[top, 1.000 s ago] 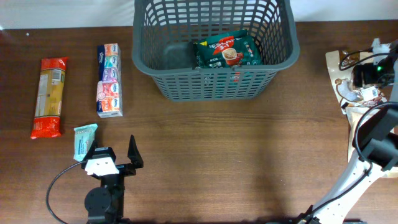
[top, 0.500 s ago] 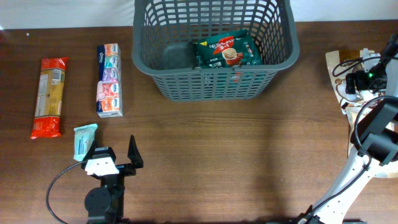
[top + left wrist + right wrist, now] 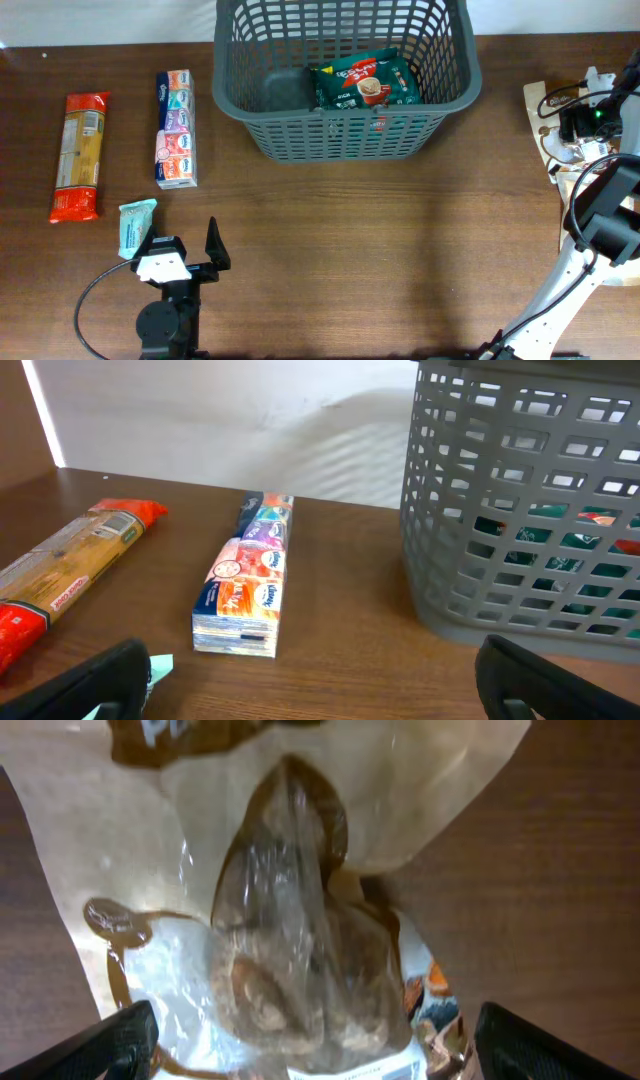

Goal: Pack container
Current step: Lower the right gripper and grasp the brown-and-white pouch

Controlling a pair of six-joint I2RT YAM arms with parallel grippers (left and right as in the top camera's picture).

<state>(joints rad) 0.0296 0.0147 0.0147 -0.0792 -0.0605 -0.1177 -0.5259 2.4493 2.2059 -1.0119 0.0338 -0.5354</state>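
The container (image 3: 345, 108) is a dark grey lattice basket at the back middle of the table, with a green snack packet (image 3: 365, 80) lying inside. Its wall (image 3: 520, 510) fills the right of the left wrist view. My left gripper (image 3: 183, 246) rests near the front left, open, with bare wood between its fingers (image 3: 320, 690). My right gripper (image 3: 582, 122) hangs at the far right over a tan and clear bag (image 3: 542, 102). In the right wrist view the bag (image 3: 290, 920) of brown pieces lies between the wide-open fingers (image 3: 315, 1055).
A red-ended pasta packet (image 3: 80, 155) and a multicoloured tissue pack (image 3: 176, 128) lie at the left. A small teal packet (image 3: 135, 225) sits beside my left finger. The tissue pack (image 3: 250, 575) and pasta packet (image 3: 70, 560) lie ahead of the left gripper.
The right arm has shifted slightly over the bag at the right edge. The left arm and the packets have not moved.
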